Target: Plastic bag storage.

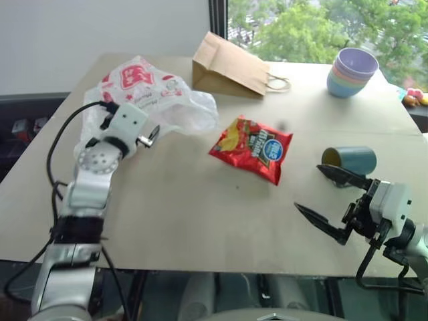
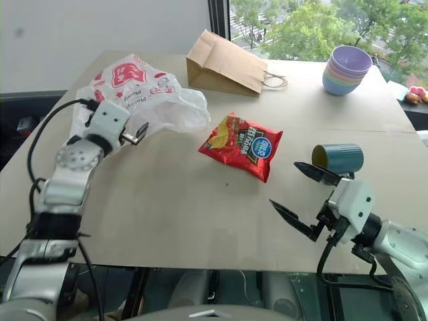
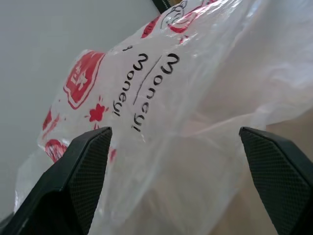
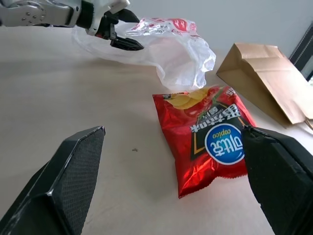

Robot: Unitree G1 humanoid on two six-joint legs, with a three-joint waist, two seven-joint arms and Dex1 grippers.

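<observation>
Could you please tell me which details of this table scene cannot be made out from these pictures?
- Plastic bag: its near side is hidden behind the left gripper in the eye views; whether the fingers touch the film is unclear.
- Brown paper bag: its contents, closed from view.
- Blue mug: its base, turned away.
- Stacked bowls: their exact count, too small.
- Right gripper: open.

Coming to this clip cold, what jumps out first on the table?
The red snack packet lies in the middle of the table, brightest thing there. To its left, the crinkly white plastic bag with red print has the open left gripper right up against it. At the far edge lies a brown paper bag, with stacked pastel bowls at the far right.
</observation>
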